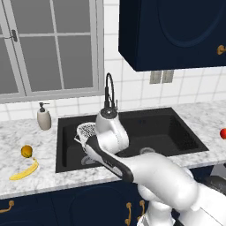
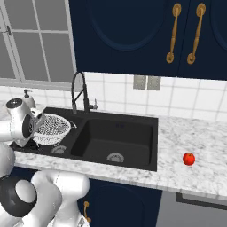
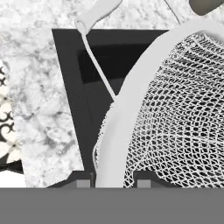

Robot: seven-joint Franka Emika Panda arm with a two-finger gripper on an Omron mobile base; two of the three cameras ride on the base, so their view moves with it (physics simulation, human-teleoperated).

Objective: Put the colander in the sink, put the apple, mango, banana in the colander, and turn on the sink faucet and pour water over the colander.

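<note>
The left base view looks forward and down from behind the arm, the sink (image 1: pixel 132 132) centred beyond the tool. The right base view looks from the other side, sharing that sink (image 2: pixel 111 137), the sink faucet (image 2: pixel 80 93) and the marble table (image 2: pixel 195 142). The hand view sits very close over the colander (image 3: pixel 175 113), whose rim stands between the tool's fingertips (image 3: pixel 83 183).

Colander over the left basin, my arm in front of it

My arm bends across the sink (image 1: pixel 185 132), hiding most of the colander (image 1: pixel 87 130) at its left basin. Behind stands the faucet (image 1: pixel 108 90), with a soap bottle (image 1: pixel 43 117) left of the sink. The mango (image 1: pixel 27 151) and banana (image 1: pixel 25 171) lie on the left counter; the apple (image 1: pixel 223 133) sits far right.
</note>
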